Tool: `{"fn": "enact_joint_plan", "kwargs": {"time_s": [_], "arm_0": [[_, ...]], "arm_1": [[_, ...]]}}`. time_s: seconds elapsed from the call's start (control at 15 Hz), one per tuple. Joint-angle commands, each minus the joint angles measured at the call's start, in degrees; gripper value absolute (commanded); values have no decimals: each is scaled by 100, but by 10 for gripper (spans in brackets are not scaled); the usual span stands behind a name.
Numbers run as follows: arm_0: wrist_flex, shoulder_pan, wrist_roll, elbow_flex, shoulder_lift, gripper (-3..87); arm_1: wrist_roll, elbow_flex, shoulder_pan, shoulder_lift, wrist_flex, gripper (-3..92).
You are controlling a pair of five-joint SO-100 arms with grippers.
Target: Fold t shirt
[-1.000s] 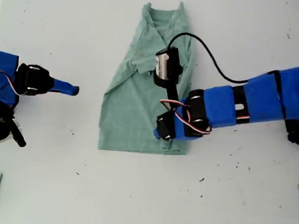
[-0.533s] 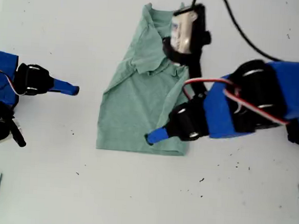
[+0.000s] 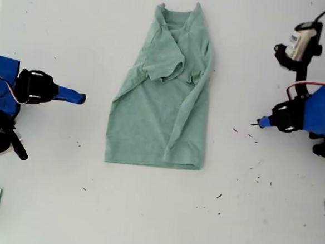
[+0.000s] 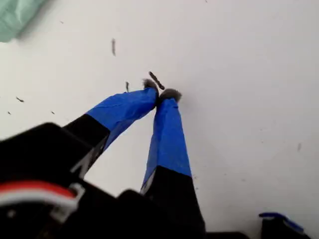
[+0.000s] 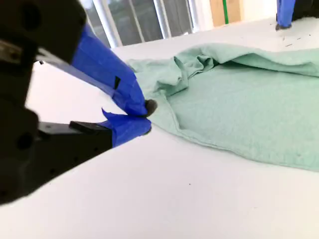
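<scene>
My first gripper (image 4: 162,94) has its jaws together on nothing, tips just above the bare white tabletop (image 4: 239,59) among dark specks; it sits at the exterior view's right (image 3: 261,123), well apart from the shirt. My second gripper (image 5: 146,115) has jaws together too, empty, near the shirt's edge but not touching it, at the exterior view's left (image 3: 80,98). The shirt (image 3: 164,100) lies flat mid-tabletop, both sides folded inward into a long strip, collar farthest away.
</scene>
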Motion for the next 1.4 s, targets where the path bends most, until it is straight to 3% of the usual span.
{"fn": "enact_joint_plan", "kwargs": {"time_s": [0.0, 0.13, 0.27, 0.4, 0.6, 0.67, 0.8, 0.93, 1.07, 1.33], "arm_0": [[35, -9, -79, 79, 44, -2], [70, 229, -334, -18, 53, -3], [457, 1134, -1195, -2109, -1582, -3], [1705, 1494, -1415, -4904, -4500, -3], [3349, 1424, -853, -8675, -7585, -2], [3551, 1371, -492, -9633, -8402, -2], [3595, 1283, 97, -10793, -9431, -2], [3604, 1028, 105, -10556, -9264, 12], [3604, 967, 255, -10274, -9009, 222], [3516, 703, 149, -9281, -8956, 283]], "arm_1": [[220, 958, 114, 703, -448, 23], [281, 1134, 246, 1468, 97, 23], [334, 1195, 211, 1714, 229, 23], [325, 1195, 246, 1723, 229, 23], [299, 1195, 246, 1740, 220, 23], [299, 1195, 246, 1749, 220, 23], [290, 1204, 229, 1758, 220, 23], [308, 1204, 193, 1758, 220, 23], [299, 1204, 185, 1767, 211, 23], [281, 1204, 176, 1775, 211, 23]]}}
